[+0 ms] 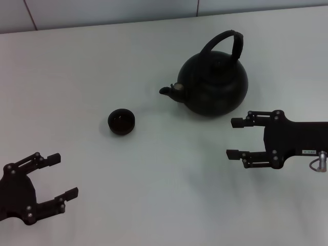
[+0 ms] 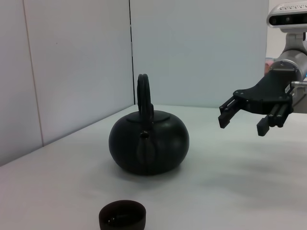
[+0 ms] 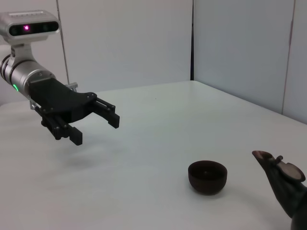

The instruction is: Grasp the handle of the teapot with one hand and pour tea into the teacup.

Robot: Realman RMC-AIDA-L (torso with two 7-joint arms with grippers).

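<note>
**Both grippers spread, teapot untouched**

Nearest the robot, the left gripper (image 1: pixel 57 177) hangs above the white bench (image 1: pixel 154 195), fingers spread and empty. Farther out, the right gripper (image 1: pixel 234 138) is also spread, just beside the teapot (image 1: pixel 214 84) without touching it. The teacup (image 1: pixel 121 122) sits apart, facing the spout. The handle (image 1: pixel 225 43) arches upright at the back.
</note>
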